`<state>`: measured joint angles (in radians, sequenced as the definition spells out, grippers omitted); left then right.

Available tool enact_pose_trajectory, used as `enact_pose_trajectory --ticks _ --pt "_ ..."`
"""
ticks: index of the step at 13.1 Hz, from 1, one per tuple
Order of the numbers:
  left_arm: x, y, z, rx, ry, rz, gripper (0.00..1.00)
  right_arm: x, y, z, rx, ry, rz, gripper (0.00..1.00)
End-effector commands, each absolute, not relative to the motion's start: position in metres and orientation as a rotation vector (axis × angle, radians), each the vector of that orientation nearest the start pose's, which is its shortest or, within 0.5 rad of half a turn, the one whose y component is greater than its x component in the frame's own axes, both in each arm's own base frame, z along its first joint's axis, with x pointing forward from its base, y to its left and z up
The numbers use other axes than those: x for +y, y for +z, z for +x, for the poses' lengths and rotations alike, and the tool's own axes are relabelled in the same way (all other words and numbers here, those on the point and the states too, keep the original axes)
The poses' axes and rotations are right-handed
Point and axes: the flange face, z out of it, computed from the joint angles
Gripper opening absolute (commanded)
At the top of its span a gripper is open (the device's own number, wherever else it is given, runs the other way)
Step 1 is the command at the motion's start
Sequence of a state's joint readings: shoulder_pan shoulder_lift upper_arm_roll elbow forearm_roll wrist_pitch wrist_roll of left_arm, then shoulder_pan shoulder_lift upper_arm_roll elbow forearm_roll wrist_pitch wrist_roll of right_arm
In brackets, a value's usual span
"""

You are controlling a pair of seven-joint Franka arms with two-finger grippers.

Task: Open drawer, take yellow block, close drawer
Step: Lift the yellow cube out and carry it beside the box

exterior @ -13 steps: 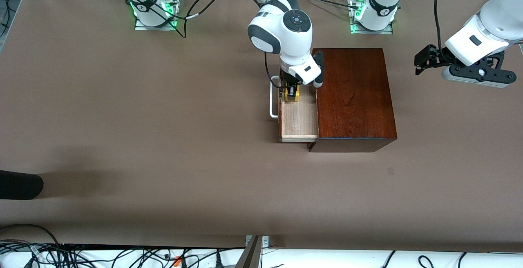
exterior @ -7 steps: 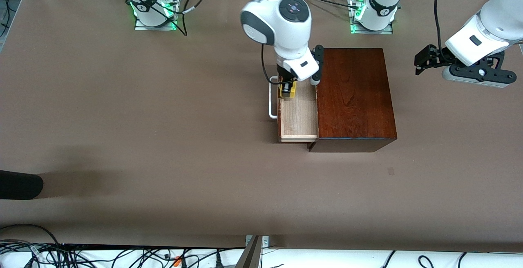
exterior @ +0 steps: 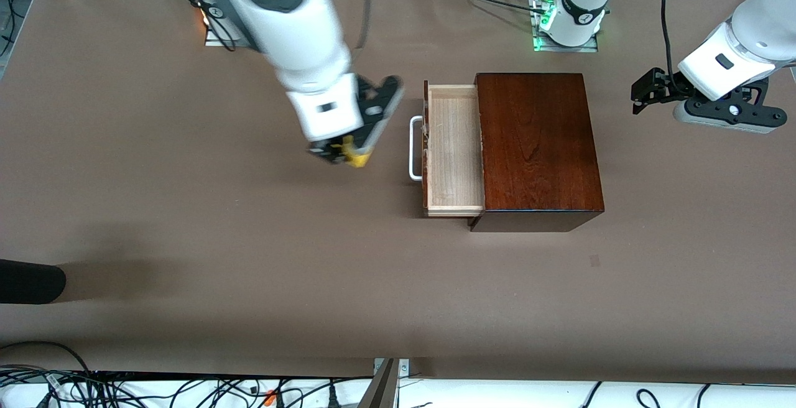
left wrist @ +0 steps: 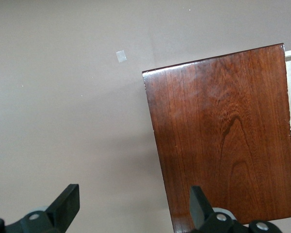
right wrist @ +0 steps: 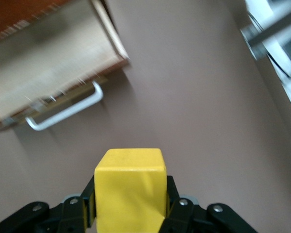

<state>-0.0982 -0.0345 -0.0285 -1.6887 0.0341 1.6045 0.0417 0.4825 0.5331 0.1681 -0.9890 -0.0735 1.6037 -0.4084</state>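
Observation:
The drawer stands pulled out of the mahogany box, its pale-wood tray empty and its white handle toward the right arm's end. My right gripper is shut on the yellow block and holds it in the air over the bare table beside the handle. In the right wrist view the block fills the space between the fingers, with the drawer and handle farther off. My left gripper is open and waits in the air past the box at the left arm's end.
The left wrist view shows the box top and a small pale mark on the table. A dark object lies at the table edge near the right arm's end. Cables run along the table's edge nearest the front camera.
My right gripper has lifted the yellow block out of the drawer and swung it away over the table toward the right arm's end. The drawer now lies empty. The left arm has not moved.

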Motion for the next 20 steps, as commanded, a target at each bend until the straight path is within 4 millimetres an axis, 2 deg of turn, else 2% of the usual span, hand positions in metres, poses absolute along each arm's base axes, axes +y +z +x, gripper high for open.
enact_pose_trajectory --ticks 1,2,3,4,6,7,9,10,12,13,14,17,20 --pt "-0.064 0.599 0.535 0.268 0.084 -3.101 1.00 0.321 0.579 0.610 -1.364 -0.059 -2.777 0.00" --pt "-0.064 0.599 0.535 0.268 0.087 -3.101 1.00 0.286 0.584 0.618 -1.290 -0.047 -2.818 0.00" --pt "-0.064 0.599 0.535 0.268 0.089 -3.101 1.00 0.258 0.569 0.622 -1.234 0.012 -2.856 0.00" --pt "-0.064 0.599 0.535 0.268 0.089 -3.101 1.00 0.223 0.556 0.627 -1.130 0.050 -2.894 0.00" --pt "-0.064 0.599 0.535 0.268 0.089 -3.101 1.00 0.159 0.515 0.632 -0.960 0.140 -2.933 0.00" --pt "-0.064 0.599 0.535 0.268 0.089 -3.101 1.00 0.133 0.495 0.630 -0.895 0.142 -2.954 0.00" --pt "-0.065 0.599 0.535 0.275 0.089 -3.102 1.00 0.095 0.451 0.609 -0.773 0.143 -2.961 0.00" --pt "-0.065 0.598 0.535 0.292 0.092 -3.100 0.85 0.078 0.427 0.599 -0.721 0.136 -2.972 0.00" --pt "-0.065 0.598 0.535 0.297 0.094 -3.098 0.45 0.056 0.381 0.591 -0.582 0.159 -3.002 0.00" --pt "-0.065 0.597 0.536 0.299 0.097 -3.098 0.29 0.048 0.354 0.588 -0.548 0.158 -3.008 0.00" --pt "-0.066 0.597 0.535 0.301 0.097 -3.097 0.19 0.044 0.333 0.584 -0.530 0.136 -3.018 0.00" --pt "-0.066 0.597 0.536 0.302 0.094 -3.099 0.05 0.040 0.274 0.570 -0.317 0.130 -3.069 0.00" --pt "-0.073 0.597 0.535 0.320 0.096 -3.097 0.00 0.034 0.226 0.567 -0.098 0.152 -3.054 0.00"
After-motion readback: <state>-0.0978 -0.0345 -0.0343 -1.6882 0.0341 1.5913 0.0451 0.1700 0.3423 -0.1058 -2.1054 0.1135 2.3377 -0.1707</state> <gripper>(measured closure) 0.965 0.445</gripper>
